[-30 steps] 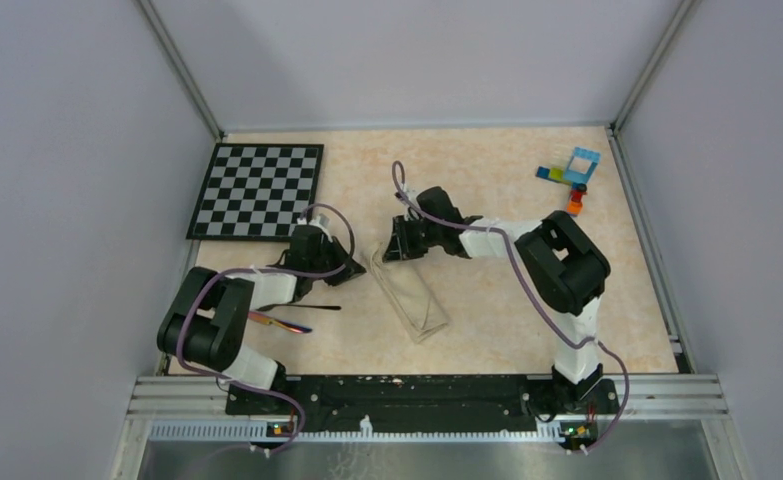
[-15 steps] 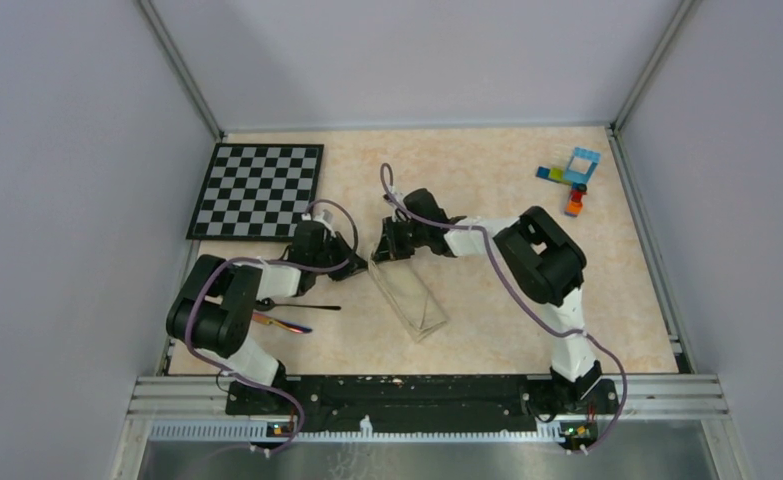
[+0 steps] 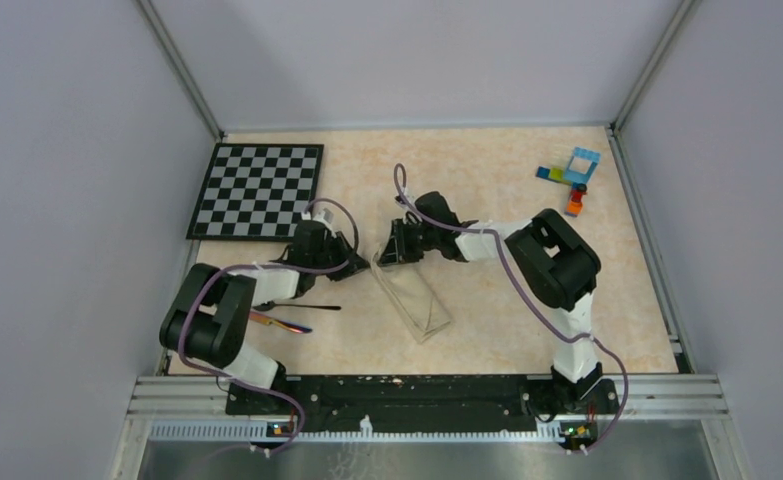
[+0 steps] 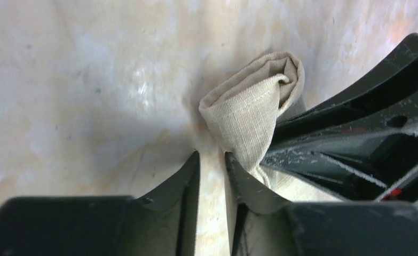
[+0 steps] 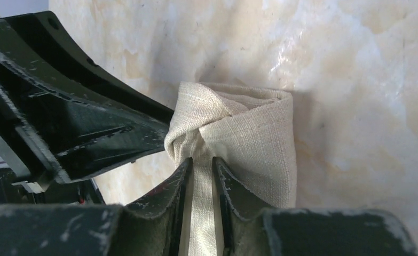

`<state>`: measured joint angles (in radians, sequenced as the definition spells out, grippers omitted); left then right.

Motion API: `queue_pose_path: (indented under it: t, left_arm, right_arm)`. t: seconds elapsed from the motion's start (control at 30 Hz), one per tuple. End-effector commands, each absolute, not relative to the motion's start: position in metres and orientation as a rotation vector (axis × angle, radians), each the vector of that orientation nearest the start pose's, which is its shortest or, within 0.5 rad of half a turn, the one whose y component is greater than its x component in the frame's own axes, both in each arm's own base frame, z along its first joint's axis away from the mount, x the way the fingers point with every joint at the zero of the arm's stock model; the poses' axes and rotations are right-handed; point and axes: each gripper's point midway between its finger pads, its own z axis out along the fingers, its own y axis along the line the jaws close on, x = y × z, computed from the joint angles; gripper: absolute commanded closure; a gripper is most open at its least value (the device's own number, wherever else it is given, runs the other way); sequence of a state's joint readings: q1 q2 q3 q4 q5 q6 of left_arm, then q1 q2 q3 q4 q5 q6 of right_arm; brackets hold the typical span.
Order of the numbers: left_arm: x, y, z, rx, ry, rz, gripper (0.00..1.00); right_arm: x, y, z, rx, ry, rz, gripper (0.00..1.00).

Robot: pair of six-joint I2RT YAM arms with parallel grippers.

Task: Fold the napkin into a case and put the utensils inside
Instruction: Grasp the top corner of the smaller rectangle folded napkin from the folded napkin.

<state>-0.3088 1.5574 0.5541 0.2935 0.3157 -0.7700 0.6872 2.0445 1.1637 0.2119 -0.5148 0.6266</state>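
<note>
Narrow cream-beige folded cloth case [image 3: 414, 300] lies centrally on the pale marbled table [image 3: 507, 180], long axis far-left to near-right — right gripper [image 5: 201, 165] pinches its far end; left gripper [image 4: 212, 160], fingers narrowly parted on nothing, touches alongside.

Marbled beige table [image 3: 487, 170] boxed in by plain pale lilac-grey walls [image 3: 57, 200] on three sides, silver posts [image 3: 184, 75] in the far corners, a ribbed metal rail [image 3: 667, 395] along the near edge, soft even light
</note>
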Motion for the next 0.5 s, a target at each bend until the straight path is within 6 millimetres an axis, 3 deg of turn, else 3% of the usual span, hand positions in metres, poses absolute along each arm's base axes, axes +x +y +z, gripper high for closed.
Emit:
queue_pose_path:
  t: [0.0, 0.07, 0.23, 0.47]
  left_arm:
    - [0.305, -0.178, 0.044, -0.296, 2.362, -0.857, 0.69]
    - [0.311, -0.181, 0.057, -0.257, 2.336, -0.862, 0.7]
    - [0.331, -0.189, 0.081, -0.206, 2.291, -0.883, 0.75]
    - [0.344, -0.203, 0.073, -0.183, 2.315, -0.937, 0.8]
  right_arm:
    - [0.301, 0.392, 0.061, -0.472, 2.365, 1.299, 0.87]
    - [0.301, 0.395, 0.062, -0.466, 2.353, 1.33, 0.99]
    - [0.305, 0.403, 0.056, -0.434, 2.353, 1.363, 1.0]
    - [0.304, 0.408, 0.048, -0.426, 2.369, 1.353, 1.0]
